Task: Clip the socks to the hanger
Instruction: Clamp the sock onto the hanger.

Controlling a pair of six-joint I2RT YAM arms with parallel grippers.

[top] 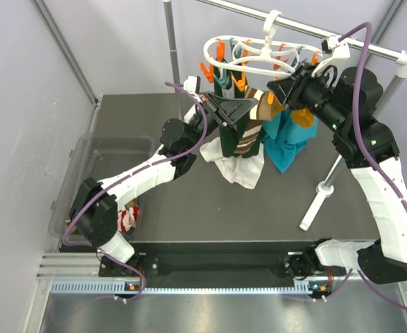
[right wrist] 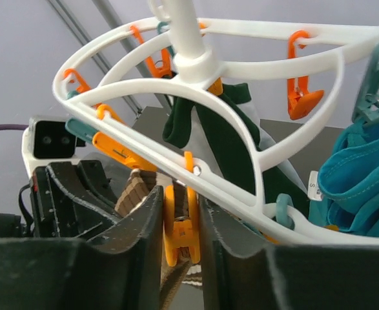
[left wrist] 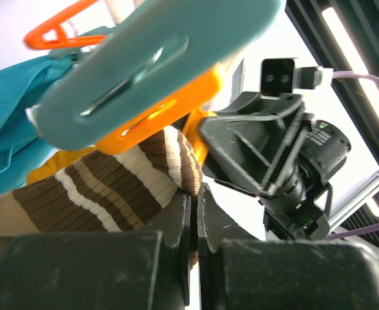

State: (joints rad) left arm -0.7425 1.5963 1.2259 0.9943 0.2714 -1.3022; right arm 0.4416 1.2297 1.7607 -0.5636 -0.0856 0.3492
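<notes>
One red-and-white sock [top: 128,216] lies in the clear bin [top: 85,149]. Further on, the left fingers [left wrist: 176,223] are closed tight on one brown striped sock [left wrist: 112,187]. It hangs long-way down, top end up. The right fingers [right wrist: 144,219] squeeze one orange clip [right wrist: 179,226] under the one white hanger [right wrist: 195,64], above the tabletop [top: 189,201].
</notes>
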